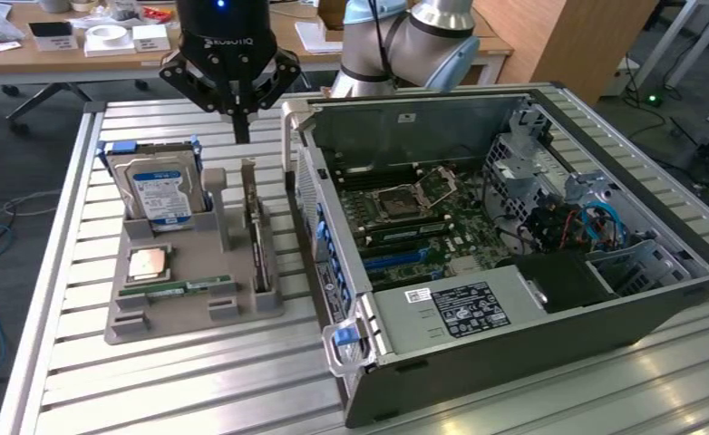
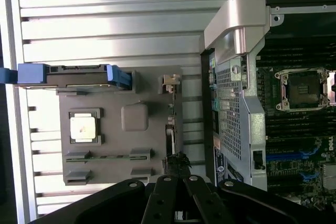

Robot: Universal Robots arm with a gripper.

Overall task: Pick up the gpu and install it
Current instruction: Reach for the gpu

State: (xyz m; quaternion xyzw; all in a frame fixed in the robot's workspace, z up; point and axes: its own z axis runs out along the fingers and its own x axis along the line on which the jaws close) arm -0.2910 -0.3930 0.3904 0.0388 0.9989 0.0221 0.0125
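The gpu (image 1: 256, 231) stands on its edge in a slot of the grey holder (image 1: 185, 308), on the side nearest the computer case. It is thin and dark, and in the wrist view the gpu (image 2: 170, 129) appears edge-on. My gripper (image 1: 241, 122) hangs above the table beyond the holder's far end, well above the card and touching nothing. Its fingers are shut together with nothing between them. In the wrist view the gripper (image 2: 177, 170) lines up roughly with the card's edge.
A silver hard drive (image 1: 161, 190) with blue rails stands in the holder, with a processor chip (image 1: 149, 263) and a green memory stick (image 1: 191, 286) lying in front of it. The open computer case (image 1: 330, 272) with its motherboard (image 1: 433, 222) fills the exterior view's right.
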